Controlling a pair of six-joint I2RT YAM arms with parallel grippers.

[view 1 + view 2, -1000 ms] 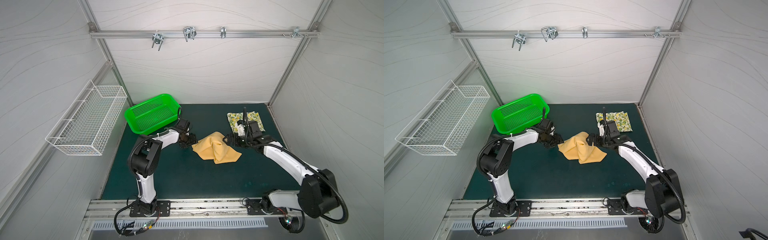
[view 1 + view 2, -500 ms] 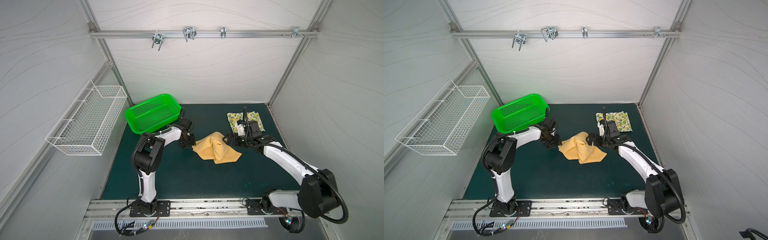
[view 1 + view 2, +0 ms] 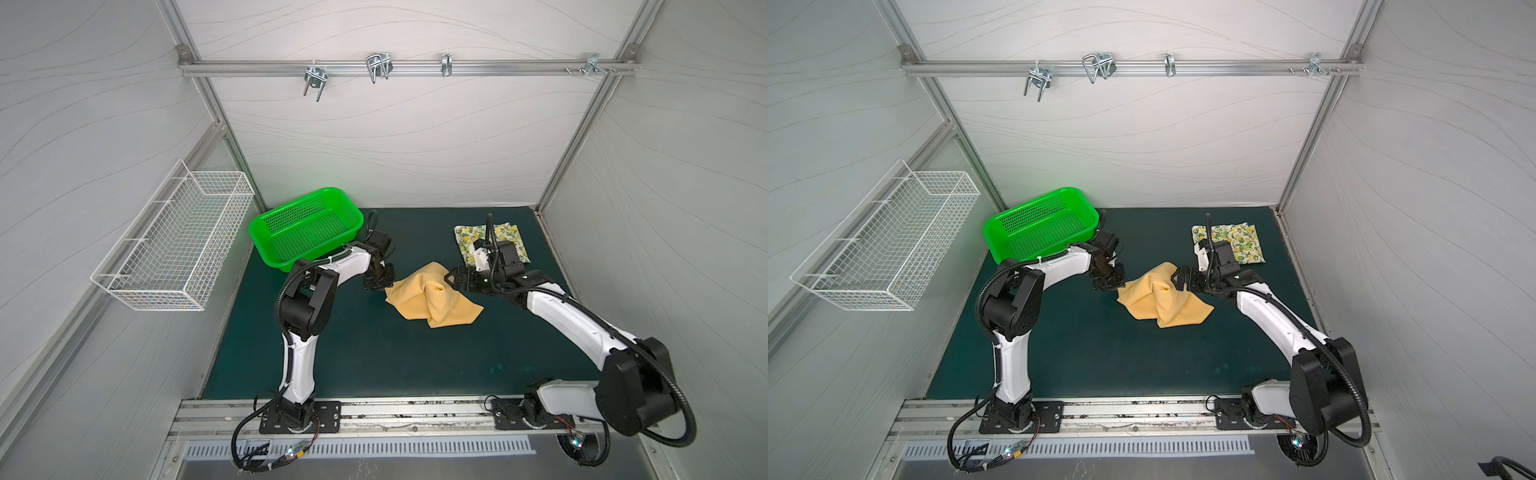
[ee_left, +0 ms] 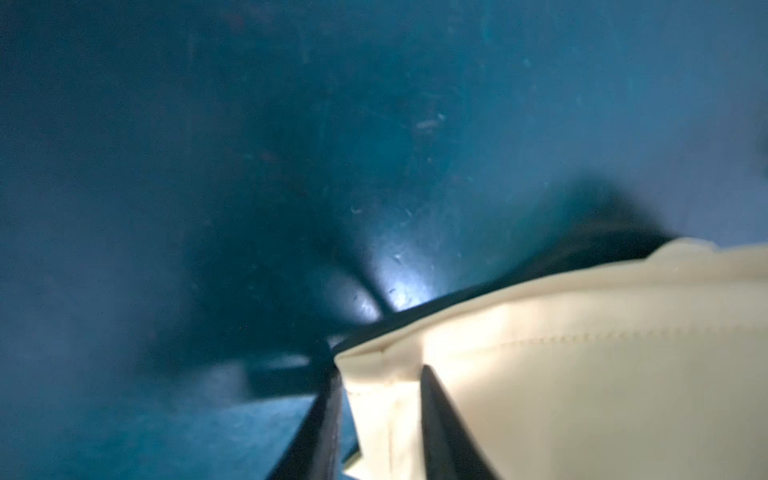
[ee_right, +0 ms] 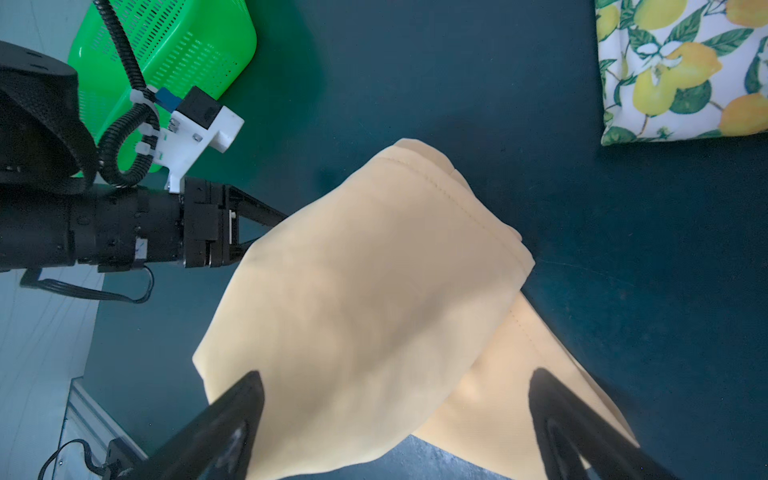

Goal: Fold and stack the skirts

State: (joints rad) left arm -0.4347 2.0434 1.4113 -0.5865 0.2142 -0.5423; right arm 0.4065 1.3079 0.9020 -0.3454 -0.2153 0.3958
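Mustard cloth lies crumpled mid-mat, with a gripper at each end.

Dark green mat (image 3: 374, 353) fills the floor in both top views. At frame centre the mustard skirt (image 3: 432, 297) lies rumpled, a thick fold ridged across it and stitched hems showing. Upper left of it stands the green basket (image 3: 307, 232), its perforated floor bare. The white wire basket (image 3: 174, 245) on the left wall shows only mesh. Upper right, the lemon skirt (image 3: 510, 235) lies folded flat in a neat rectangle, partly hidden behind the right wrist. The left gripper (image 4: 380, 374) pinches the mustard skirt's left corner hem between narrowed fingers. The right gripper (image 5: 397, 374) hangs over its right edge, fingers spread wide and grasping nothing.
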